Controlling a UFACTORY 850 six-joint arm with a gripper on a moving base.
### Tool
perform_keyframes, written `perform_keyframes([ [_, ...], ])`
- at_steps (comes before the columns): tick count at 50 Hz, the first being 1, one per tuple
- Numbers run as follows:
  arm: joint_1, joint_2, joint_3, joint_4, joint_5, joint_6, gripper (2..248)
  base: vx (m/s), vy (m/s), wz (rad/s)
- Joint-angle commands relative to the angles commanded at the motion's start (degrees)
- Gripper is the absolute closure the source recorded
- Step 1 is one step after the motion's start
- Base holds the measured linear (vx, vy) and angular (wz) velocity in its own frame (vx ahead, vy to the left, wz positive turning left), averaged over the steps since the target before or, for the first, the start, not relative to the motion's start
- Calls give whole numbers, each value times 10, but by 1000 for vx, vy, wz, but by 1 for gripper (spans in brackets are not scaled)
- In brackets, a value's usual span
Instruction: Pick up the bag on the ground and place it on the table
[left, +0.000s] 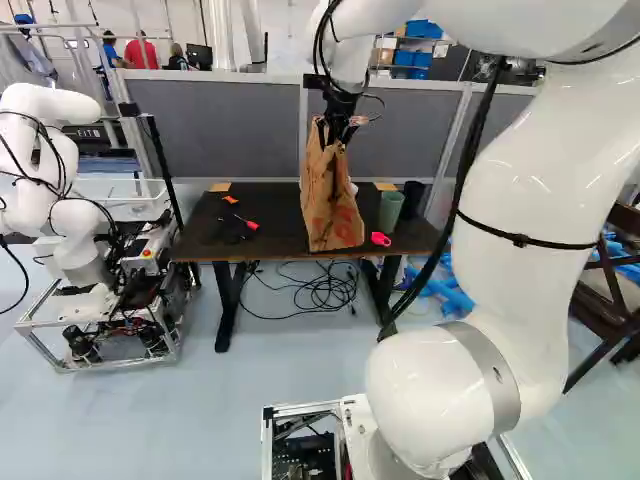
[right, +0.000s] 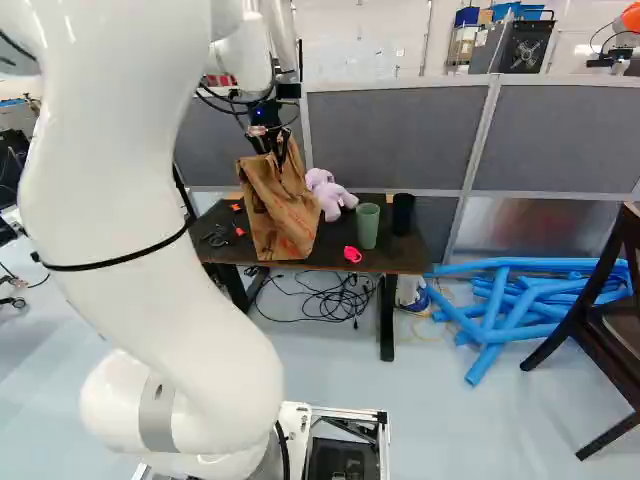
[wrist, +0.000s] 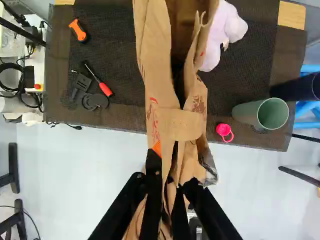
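The arm (left: 530, 190) arches forward, its 2-finger gripper (left: 334, 138) clasping the bag (left: 328, 200).

Unreadable print (wrist: 154, 120) (red) on bag (left: 325, 185)

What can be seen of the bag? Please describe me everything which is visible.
The bag looks like brown paper, creased, with reddish print. It is upright, narrowing towards its top, where the pincer grips it, paper between both fingers. The wrist view shows gaping folds and a flat band across them. It is at the front part of the table, near the plush toy; whether its bottom touches the table, I cannot tell.
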Motion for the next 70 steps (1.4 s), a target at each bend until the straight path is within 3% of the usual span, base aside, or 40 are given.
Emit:
perform_keyframes([
  [25,29,-66,-77,16,-2,0,229,0,0,0],
  [56,41,-153,-187,16,-2,0,229,0,0,0],
  [70,40,-191,-238,16,-32,-62,229,0,0,0],
])
